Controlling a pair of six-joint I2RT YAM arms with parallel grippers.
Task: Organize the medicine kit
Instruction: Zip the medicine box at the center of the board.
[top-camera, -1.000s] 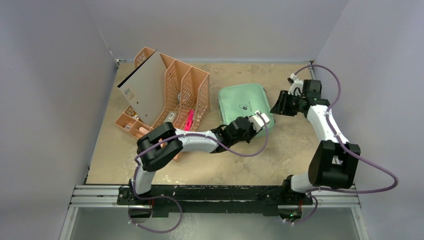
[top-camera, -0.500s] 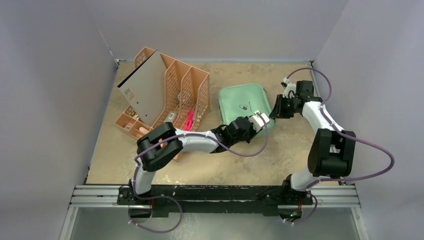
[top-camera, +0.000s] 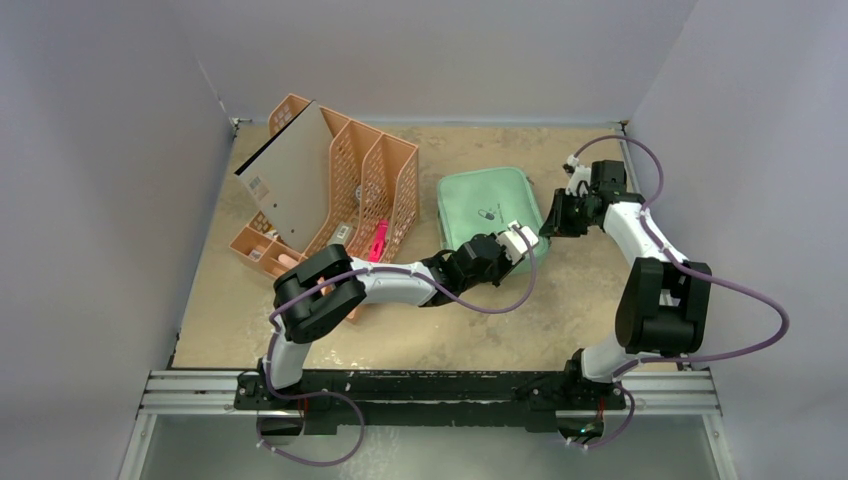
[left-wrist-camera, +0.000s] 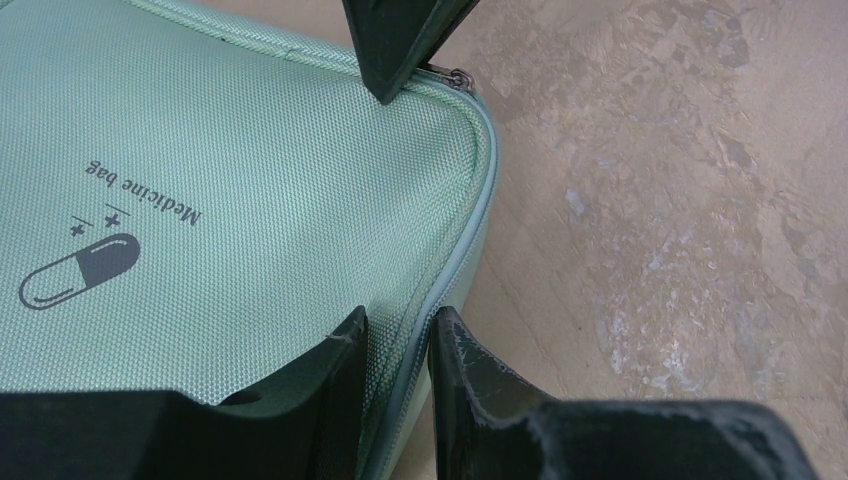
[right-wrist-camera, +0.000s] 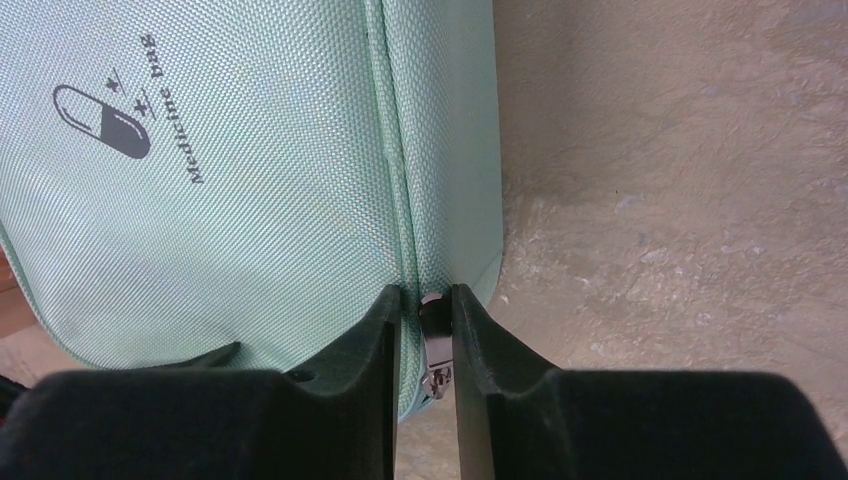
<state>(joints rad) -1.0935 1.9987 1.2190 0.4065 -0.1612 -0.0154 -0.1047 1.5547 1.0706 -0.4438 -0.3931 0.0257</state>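
The left end effector (left-wrist-camera: 398, 325) is nearly closed, pinching the piped seam at the 5 o'clock corner of the medicine kit (left-wrist-camera: 230, 200). The right end effector (right-wrist-camera: 425, 300) is slightly open around the small metal zipper pull (right-wrist-camera: 432, 345) at the kit's 4 o'clock edge. The kit is woven mint-green fabric with rounded corners. It lies flat with its lid down, toward 2 o'clock on the mottled tan surface (left-wrist-camera: 680, 200).

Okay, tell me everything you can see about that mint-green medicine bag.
The medicine kit is a mint-green case of woven fabric, rectangular with rounded corners. It lies flat with its lid closed on the tan table. The lid carries a grey pill icon and the words "Medicine bag", and a zipper runs round the edge. The left gripper pinches the rim near one corner. Close by, the right gripper is slightly open around the metal zipper pull.
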